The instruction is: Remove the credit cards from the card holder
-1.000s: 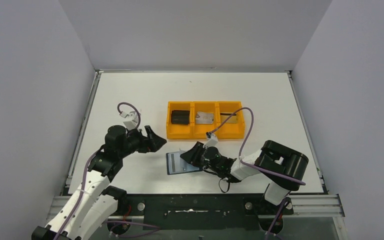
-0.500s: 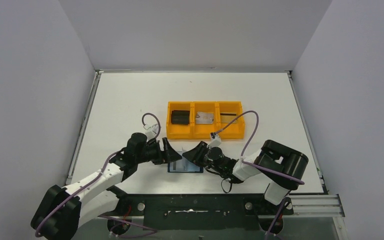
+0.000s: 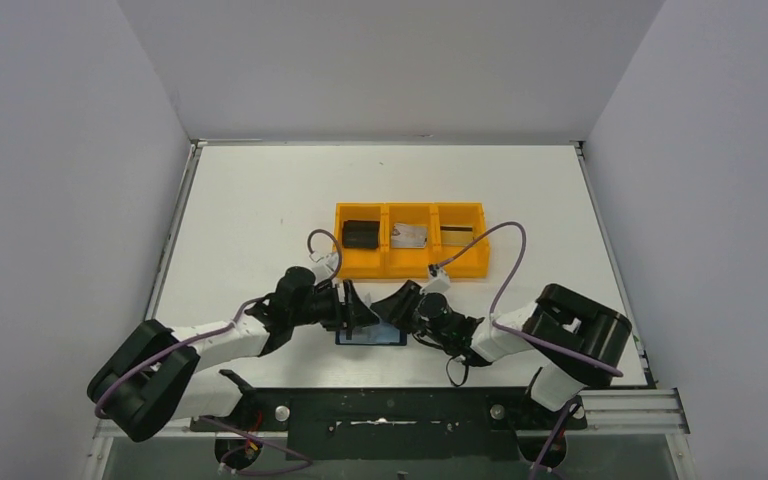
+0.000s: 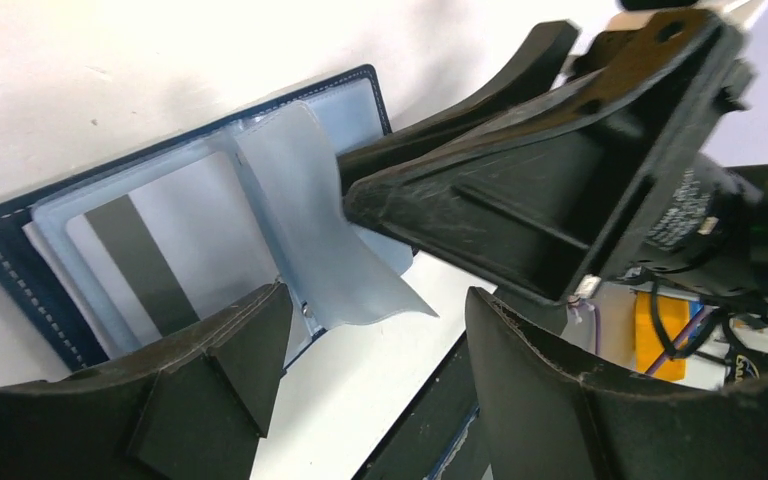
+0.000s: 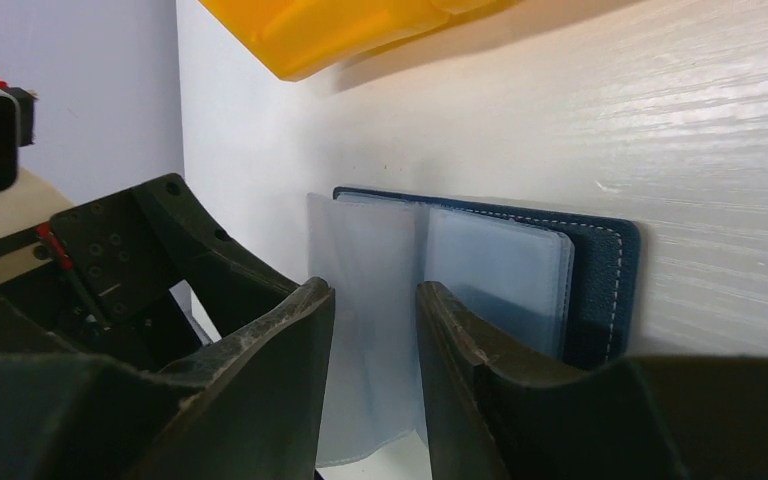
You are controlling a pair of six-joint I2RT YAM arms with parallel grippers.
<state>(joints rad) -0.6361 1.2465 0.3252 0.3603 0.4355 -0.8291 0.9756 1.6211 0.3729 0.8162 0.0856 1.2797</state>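
Observation:
The card holder lies open on the table, dark navy with pale clear sleeves; from above it shows at the card holder. A pale credit card with a dark stripe sits inside one sleeve. One loose sleeve flap stands up from the spine. My right gripper straddles that flap, jaws apart and not pinching it. My left gripper is open right at the holder's edge, facing the right one, with the flap's tip near its gap. A silver-grey card and a gold-tan card lie in the tray.
The orange three-compartment tray stands just behind the holder, a black object in its left compartment. Both grippers crowd over the holder, nearly touching. Purple cables arc above each wrist.
My left arm has swung right and down to the holder, its jaws narrowing. The right gripper has shifted slightly right, with its jaws parting a little around the flap.

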